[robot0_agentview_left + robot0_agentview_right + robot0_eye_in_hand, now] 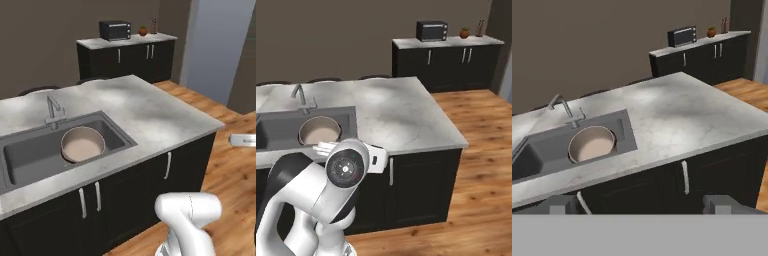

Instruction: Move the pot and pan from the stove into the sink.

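Observation:
The beige pot (82,145) (319,132) (592,144) sits upright inside the dark grey sink (30,160) (281,127) (542,150), at the basin's right end, below the silver faucet (52,107) (562,105). My gripper (643,205) is open with nothing between its fingertips (562,204). It is held back from the counter's front edge, facing the sink and the cabinet doors from a distance. The pan and the stove are out of view.
The sink is set in a pale marble island counter (150,110) (401,110) with dark cabinets beneath. A second dark cabinet at the back wall carries a microwave (115,30) (431,30) and a small plant (464,33). Wood floor (481,150) lies to the right.

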